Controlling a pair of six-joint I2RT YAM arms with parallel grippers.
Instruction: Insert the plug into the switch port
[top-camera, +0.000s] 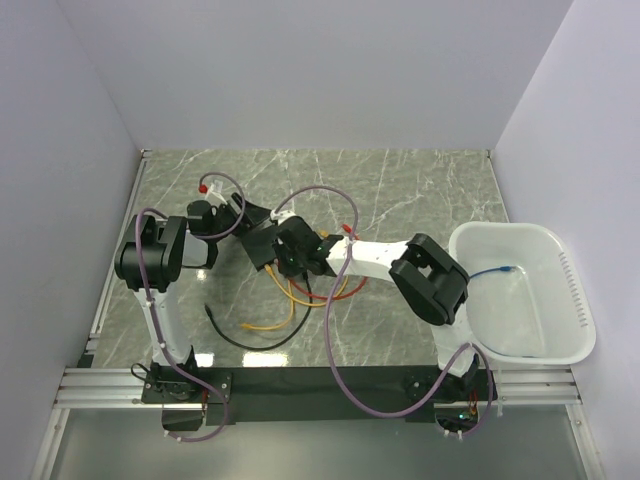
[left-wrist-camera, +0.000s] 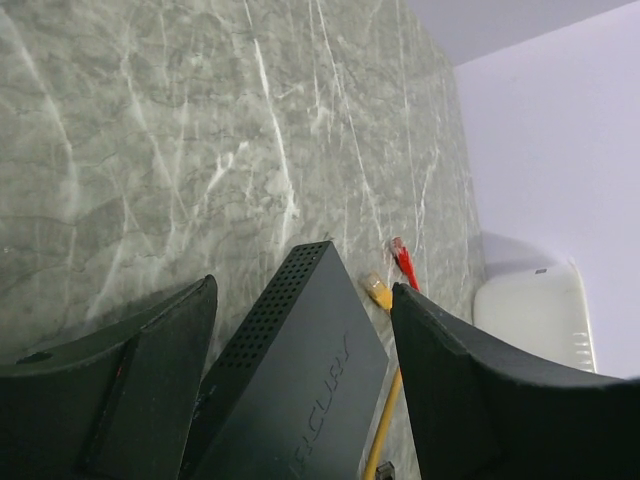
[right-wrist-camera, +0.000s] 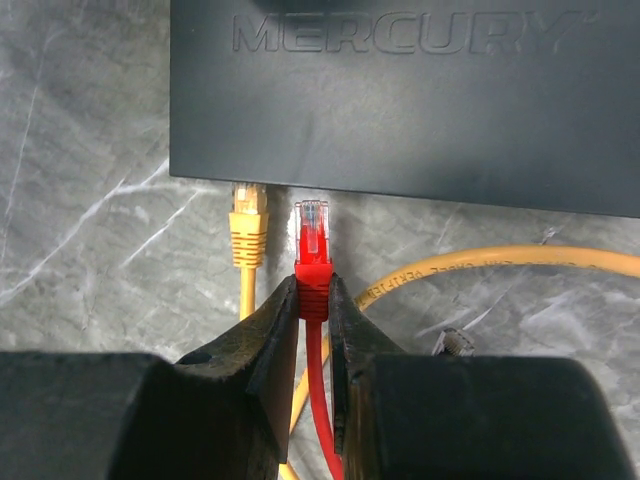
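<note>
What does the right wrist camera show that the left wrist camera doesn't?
Right wrist only: the right gripper pinching a red cable plug, right in front of the flat matte-black switch. Left wrist only: the left gripper, open, straddling that switch, and a white plastic tub. Both: switch, red plug, yellow cable plug, grey marble table.

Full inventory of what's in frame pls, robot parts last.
switch: 1, black, mid-table, between the left end effector's fingers
red plugs: 2, red on a red cable, one just short of the switch's edge
yellow plugs: 3, yellow on yellow cables, one at the switch's edge beside a red plug
black cable: 1, black, near side of table
bin: 1, white, right of table
blue cable: 1, blue, inside the bin
table: 1, grey-green marble
left end effector: 1, black, open, straddling the switch
right end effector: 1, black, shut on a red plug
</note>
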